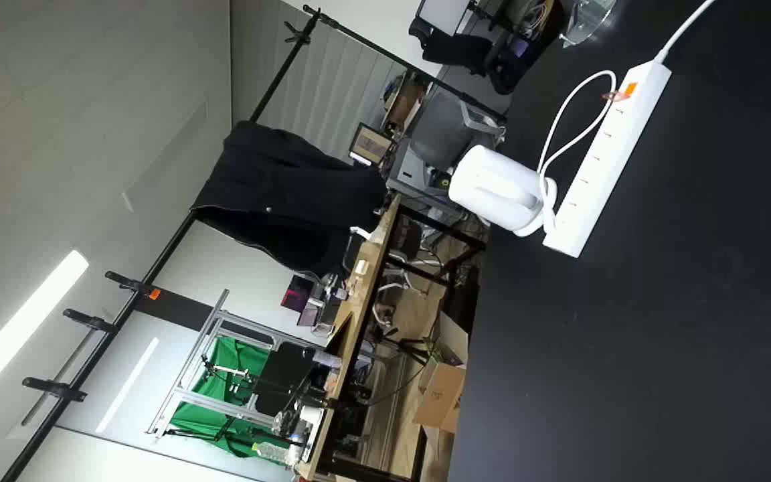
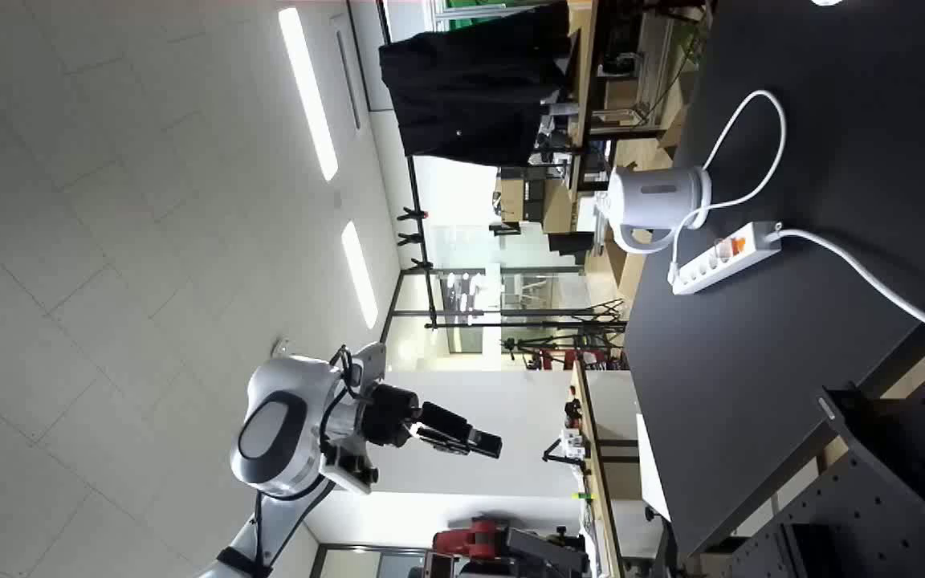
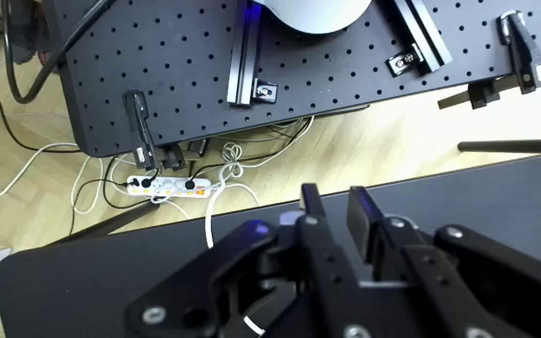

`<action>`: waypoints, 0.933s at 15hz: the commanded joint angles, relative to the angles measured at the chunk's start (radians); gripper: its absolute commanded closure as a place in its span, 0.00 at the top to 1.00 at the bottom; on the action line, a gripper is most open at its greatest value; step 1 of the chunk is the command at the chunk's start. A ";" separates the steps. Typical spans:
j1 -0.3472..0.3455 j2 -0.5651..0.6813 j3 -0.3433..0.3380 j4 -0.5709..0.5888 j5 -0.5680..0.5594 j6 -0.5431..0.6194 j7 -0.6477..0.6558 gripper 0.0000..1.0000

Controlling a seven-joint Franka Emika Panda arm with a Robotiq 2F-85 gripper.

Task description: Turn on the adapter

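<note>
Power strip (image 1: pixel 608 164) might skid
Gripper (image 3: pixel 335 195) parted, empty; poking that orange switch (image 1: pixel 630 88) off-centre could shove the strip into the electric kettle (image 1: pixel 492 187).

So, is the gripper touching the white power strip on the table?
No, in an exterior view the gripper hangs well apart from the white power strip, with a wide gap between them.

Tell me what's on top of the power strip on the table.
On the power strip: an orange switch, a small see-through piece beside it, a row of sockets and, at the end opposite the switch, a white plug. Whatever the plug covers can't be seen.
</note>
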 commanded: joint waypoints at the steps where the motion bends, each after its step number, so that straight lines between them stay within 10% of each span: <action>1: -0.003 0.001 0.002 0.002 0.002 -0.003 -0.002 0.23; 11: -0.003 0.001 0.002 0.002 0.001 -0.002 -0.002 0.23; 12: -0.003 0.001 0.002 0.002 0.001 -0.002 -0.002 0.48; 14: -0.014 -0.004 0.003 -0.004 -0.003 0.075 0.022 0.55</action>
